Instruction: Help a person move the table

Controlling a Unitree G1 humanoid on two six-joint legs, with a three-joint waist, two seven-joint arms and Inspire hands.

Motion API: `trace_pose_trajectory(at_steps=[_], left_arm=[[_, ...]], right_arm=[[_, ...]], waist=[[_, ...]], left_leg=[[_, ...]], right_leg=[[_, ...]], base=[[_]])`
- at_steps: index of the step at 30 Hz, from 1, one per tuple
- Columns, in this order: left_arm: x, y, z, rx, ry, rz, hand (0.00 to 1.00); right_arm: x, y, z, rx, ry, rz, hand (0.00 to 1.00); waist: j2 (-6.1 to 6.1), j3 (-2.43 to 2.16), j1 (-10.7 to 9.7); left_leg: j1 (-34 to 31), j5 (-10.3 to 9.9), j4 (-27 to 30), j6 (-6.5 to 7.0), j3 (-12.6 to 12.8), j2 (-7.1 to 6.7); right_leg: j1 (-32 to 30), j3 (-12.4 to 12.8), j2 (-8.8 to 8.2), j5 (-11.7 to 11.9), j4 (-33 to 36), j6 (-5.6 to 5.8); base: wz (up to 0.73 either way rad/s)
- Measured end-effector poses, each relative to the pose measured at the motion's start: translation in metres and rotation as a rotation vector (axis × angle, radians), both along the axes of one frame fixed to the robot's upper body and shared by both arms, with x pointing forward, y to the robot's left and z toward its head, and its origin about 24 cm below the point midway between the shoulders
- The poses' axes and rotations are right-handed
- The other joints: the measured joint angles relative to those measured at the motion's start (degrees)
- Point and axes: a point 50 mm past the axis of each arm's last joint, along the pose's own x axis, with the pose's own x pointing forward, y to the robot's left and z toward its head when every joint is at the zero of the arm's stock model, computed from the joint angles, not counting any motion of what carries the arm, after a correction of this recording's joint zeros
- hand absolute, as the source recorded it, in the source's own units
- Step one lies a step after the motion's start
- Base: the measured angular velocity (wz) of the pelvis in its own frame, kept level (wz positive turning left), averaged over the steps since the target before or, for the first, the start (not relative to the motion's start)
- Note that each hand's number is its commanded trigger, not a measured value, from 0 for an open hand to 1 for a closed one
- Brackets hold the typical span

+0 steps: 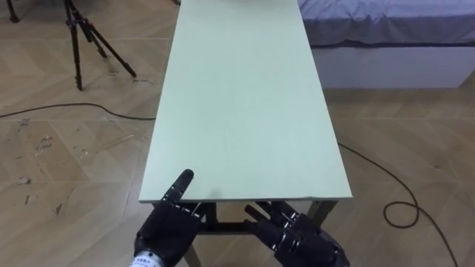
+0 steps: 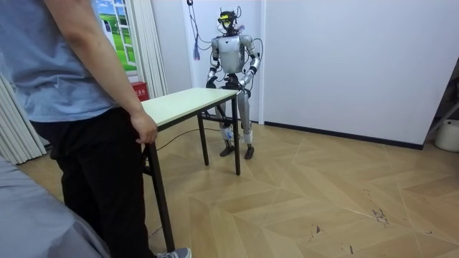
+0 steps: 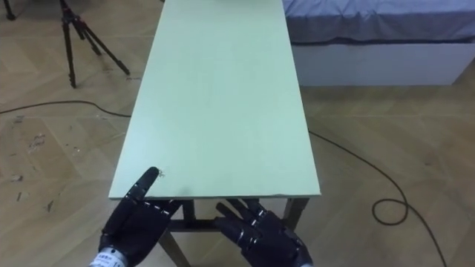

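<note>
Hovering open-fingered and empty at six o'clock, right at the near short edge of the pale green table (image 1: 245, 96), the left hand (image 1: 167, 226) and right hand (image 1: 300, 236) grip nothing, so if the person (image 2: 72, 107) at the twelve o'clock end lifts now, the top would likely tilt or slip.

Long pale-green table (image 1: 245, 96) standing on wood floor (image 1: 67, 163).
Its top is running lengthwise away from the robot, w/ the far end passing just beside a grey-covered bed (image 1: 386, 22) that is sitting on the floor to the right. A black tripod (image 1: 85, 41) is standing on the floor left of the table, apart from it. Pale scuff marks (image 1: 37, 144) are showing on the boards at lower left.
</note>
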Motion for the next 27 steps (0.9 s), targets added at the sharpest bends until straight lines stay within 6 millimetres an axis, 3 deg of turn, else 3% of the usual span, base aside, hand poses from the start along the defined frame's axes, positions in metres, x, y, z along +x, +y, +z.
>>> trace_pose_trajectory(at_steps=[10, 27], left_arm=[[0.000, 0.005, -0.006, -0.031, 0.037, -0.014, 0.00], [0.003, 0.008, -0.010, -0.060, 0.056, 0.008, 0.00]], right_arm=[[0.007, -0.015, 0.001, 0.068, 0.093, -0.183, 0.00], [0.010, -0.021, 0.002, 0.110, 0.131, -0.255, 0.00]], waist=[[1.43, -0.70, 0.02], [1.66, -0.77, 0.39]], left_leg=[[1.00, 0.00, -0.36, 0.00, 0.05, 0.27], [1.36, 0.00, -0.52, 0.00, 0.11, 0.54]], right_leg=[[0.44, 0.33, 0.35, 0.14, 0.07, -0.21], [0.34, 1.59, 0.94, 0.30, 0.47, -0.52]], base=[[-0.03], [-0.02]])
